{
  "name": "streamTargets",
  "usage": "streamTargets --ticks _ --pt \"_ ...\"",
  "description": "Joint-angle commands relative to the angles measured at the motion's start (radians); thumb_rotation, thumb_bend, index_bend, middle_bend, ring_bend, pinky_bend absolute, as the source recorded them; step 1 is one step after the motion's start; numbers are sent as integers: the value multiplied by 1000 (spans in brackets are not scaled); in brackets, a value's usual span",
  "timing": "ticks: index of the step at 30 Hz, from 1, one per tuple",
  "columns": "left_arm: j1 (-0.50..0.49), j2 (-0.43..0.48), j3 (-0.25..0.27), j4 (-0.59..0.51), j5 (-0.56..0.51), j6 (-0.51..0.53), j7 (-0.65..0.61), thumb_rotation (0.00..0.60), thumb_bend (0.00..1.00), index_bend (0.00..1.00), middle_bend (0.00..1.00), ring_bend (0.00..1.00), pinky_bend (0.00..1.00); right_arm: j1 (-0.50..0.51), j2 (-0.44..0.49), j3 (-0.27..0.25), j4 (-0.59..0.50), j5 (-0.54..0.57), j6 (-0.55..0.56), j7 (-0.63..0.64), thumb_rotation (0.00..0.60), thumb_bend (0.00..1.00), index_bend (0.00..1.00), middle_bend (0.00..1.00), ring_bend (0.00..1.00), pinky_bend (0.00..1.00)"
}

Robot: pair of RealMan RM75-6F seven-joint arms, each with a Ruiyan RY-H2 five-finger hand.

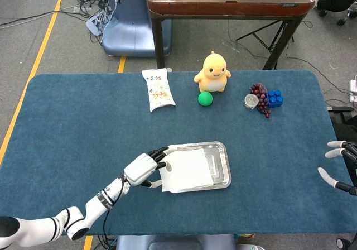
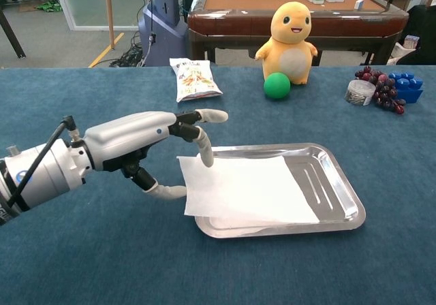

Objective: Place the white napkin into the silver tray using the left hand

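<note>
Most of napkin (image 2: 248, 193) in tray (image 2: 340, 182); left hand (image 2: 146, 141) fingers (image 2: 204, 148) spread, holding nothing. Nudge overhanging left edge inward before withdrawing.

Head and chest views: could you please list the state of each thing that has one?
Napkin: flat, lying mostly in the tray, its left edge overhanging the rim.
Tray: upright on the table, holding the napkin.
Left hand: fingers spread, a fingertip at the napkin's left edge, gripping nothing.
Right hand: fingers apart, empty, at the table's right edge.
Snack bag: lying flat, sealed.
</note>
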Motion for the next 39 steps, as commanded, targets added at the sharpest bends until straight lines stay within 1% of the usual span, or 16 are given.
streamTargets --ticks 1,24,39 --pt "-4 -7 -5 2 -5 -6 6 600 256 395 29 0 185 -1 0 0 0 -1 3 2 600 212 489 355 273 376" --pt "-48 -62 -44 30 -54 -66 95 600 256 382 29 0 185 -8 5 3 8 0 13 26 600 212 489 354 273 376" --pt "-89 -93 -59 50 -60 -99 154 600 256 370 28 0 185 -9 5 8 11 9 12 33 600 212 489 354 273 376"
